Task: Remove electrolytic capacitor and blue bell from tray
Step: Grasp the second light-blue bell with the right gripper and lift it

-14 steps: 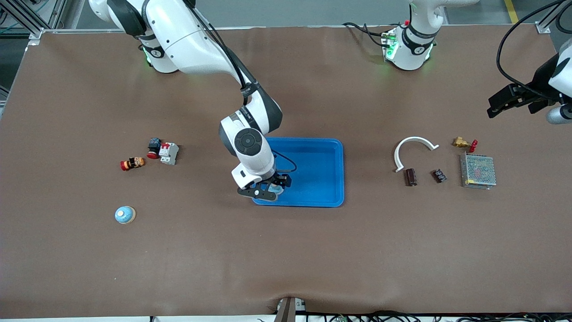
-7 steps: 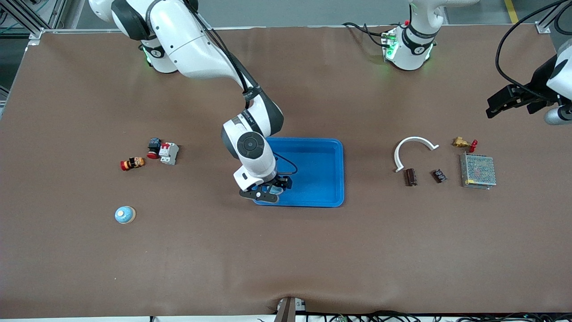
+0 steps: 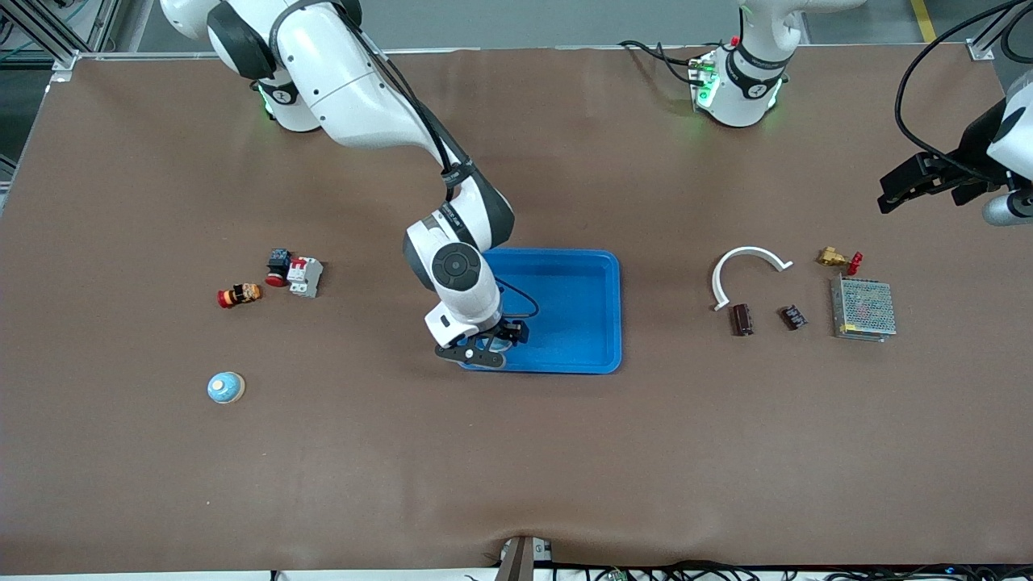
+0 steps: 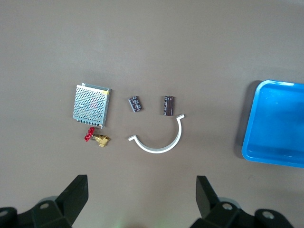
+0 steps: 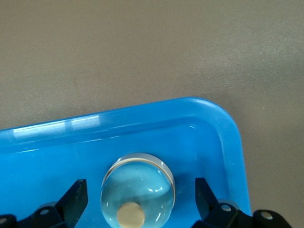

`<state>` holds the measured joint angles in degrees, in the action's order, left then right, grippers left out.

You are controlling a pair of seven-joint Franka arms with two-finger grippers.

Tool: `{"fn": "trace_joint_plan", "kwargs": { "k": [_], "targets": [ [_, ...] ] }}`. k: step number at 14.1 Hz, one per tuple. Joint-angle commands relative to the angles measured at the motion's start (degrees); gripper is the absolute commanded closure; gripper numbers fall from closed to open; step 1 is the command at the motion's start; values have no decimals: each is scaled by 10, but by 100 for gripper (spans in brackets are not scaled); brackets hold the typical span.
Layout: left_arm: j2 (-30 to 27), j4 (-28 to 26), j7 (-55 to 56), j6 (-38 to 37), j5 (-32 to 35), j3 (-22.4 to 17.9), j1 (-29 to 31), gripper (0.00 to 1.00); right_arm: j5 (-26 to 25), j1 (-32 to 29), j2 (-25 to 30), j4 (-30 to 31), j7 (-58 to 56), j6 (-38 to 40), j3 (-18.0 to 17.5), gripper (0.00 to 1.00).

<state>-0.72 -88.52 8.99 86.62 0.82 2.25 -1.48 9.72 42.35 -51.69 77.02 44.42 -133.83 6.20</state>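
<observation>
While the right gripper [image 3: 484, 349] hangs low over the tray [image 3: 593, 278], at its corner nearest the camera toward the right arm's end, the stock reads as follows.

Tray: blue, shallow, mid-bench. It holds one bell [image 5: 137, 194], a pale blue dome with a tan button on top, sitting in that same corner close to the rim. No capacitor shows in the part of the tray that is visible.

Right gripper: jaws apart, one on each side of the bell, not clamped on it.

Left gripper [image 3: 912, 184]: up over the left arm's end of the bench, jaws apart, holding nothing; this arm waits.

Out on the bench, left arm's end: two dark cylindrical parts [image 3: 741, 319] [image 3: 793, 317], either possibly the capacitor; a white clip [image 3: 746, 266], a brass valve [image 3: 838, 259], a mesh box [image 3: 863, 309].

Out on the bench, right arm's end: a second bell [image 3: 226, 388], a breaker [image 3: 305, 277], a dark switch block [image 3: 278, 263], a red-capped button [image 3: 239, 295].

Progress, as judged: the capacitor appears to be out already; the bell in the tray remains. Left to do: close on it, lift it over the rim, set it on the bench.
</observation>
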Motion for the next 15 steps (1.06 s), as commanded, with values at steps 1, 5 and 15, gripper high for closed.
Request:
{"fn": "trace_joint_plan", "kwargs": {
  "k": [1,5,15],
  "targets": [
    [-10,-9,-8,2,-9,-3,0,0,-8,5,-15,-20,7,-3,3,0],
    [-8,-8,-8,3,-9,-3,-2,0,-8,5,-15,-20,7,-2,3,0],
    [-6,-9,-7,6,-9,-3,-4,0,-8,5,-15,-20,7,-2,2,52]
  ]
}}
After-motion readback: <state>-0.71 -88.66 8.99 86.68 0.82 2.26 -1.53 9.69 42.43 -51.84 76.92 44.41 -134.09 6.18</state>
